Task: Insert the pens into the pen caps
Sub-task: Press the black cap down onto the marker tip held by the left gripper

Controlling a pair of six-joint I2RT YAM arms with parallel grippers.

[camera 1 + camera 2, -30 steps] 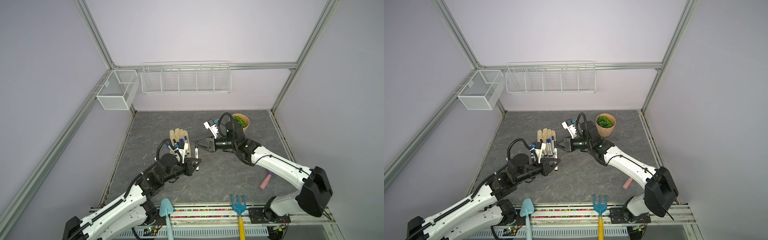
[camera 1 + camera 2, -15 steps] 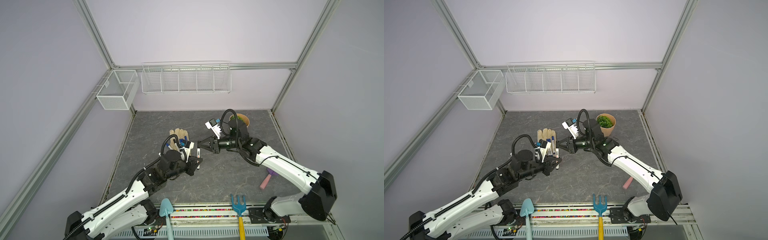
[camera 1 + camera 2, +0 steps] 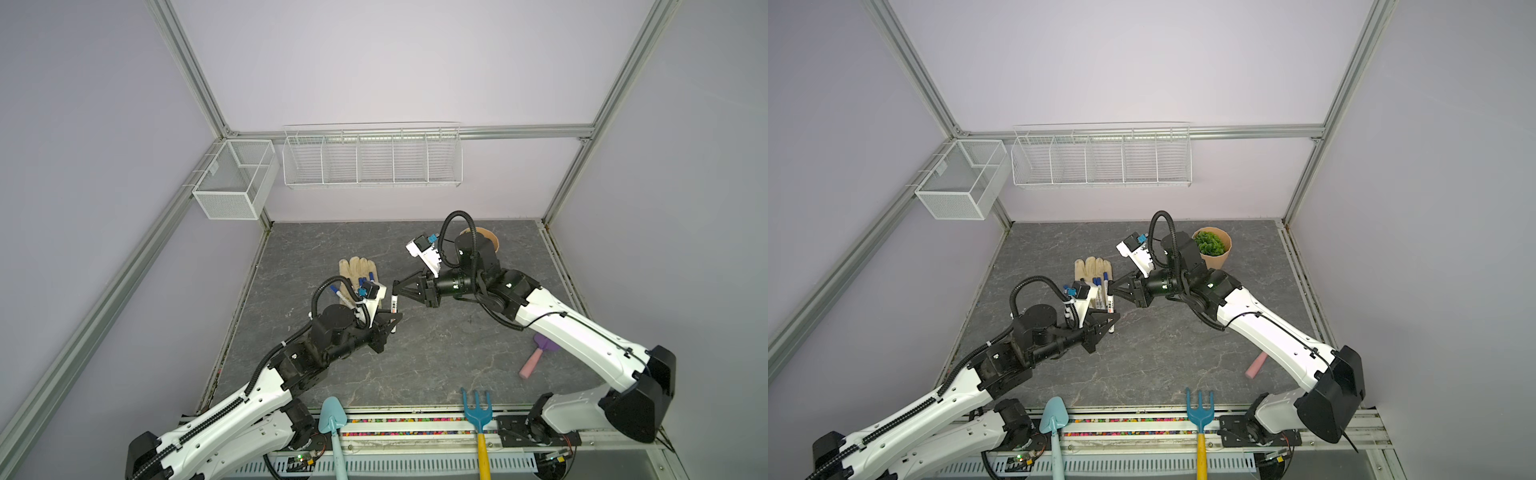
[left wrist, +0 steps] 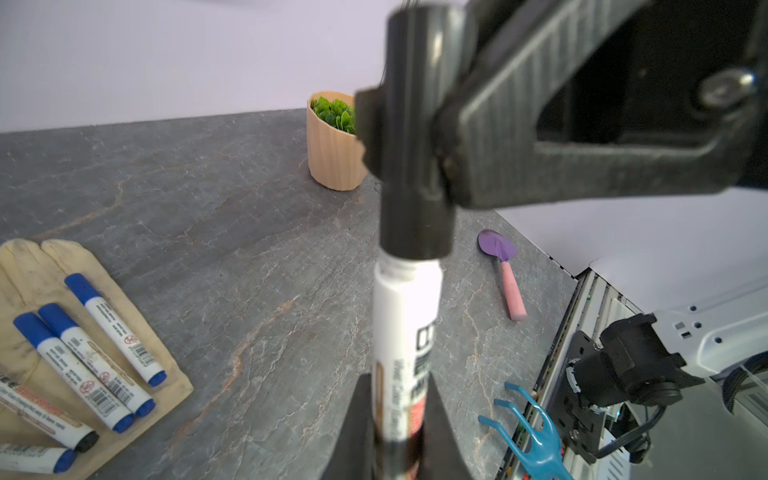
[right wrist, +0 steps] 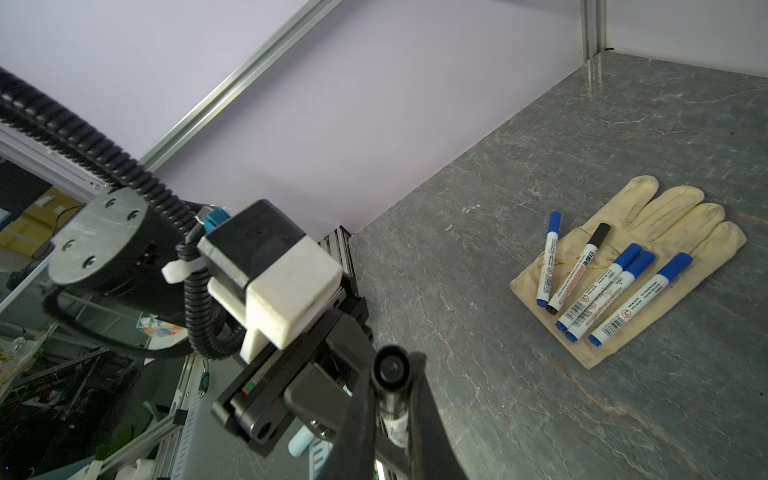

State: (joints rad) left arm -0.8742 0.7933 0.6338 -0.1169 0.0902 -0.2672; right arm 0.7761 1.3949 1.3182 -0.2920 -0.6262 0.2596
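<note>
Mid-frame, the left jaws pinched the white marker pen (image 4: 405, 324) and the right jaws pinched its black cap (image 4: 415, 220), almost seated. Next likely needed a straight closing push.

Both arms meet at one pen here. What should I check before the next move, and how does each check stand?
1. Hold on the pen: ok; the left gripper is shut on its barrel.
2. Hold on the cap: ok; the right gripper is shut on it.
3. Cap in line with pen: ok; it sits over the tip, on the same axis.
4. Cap fully seated: cannot tell; a strip of white neck shows under its rim.
5. The other pens on the glove: ok; all five are capped.
</note>
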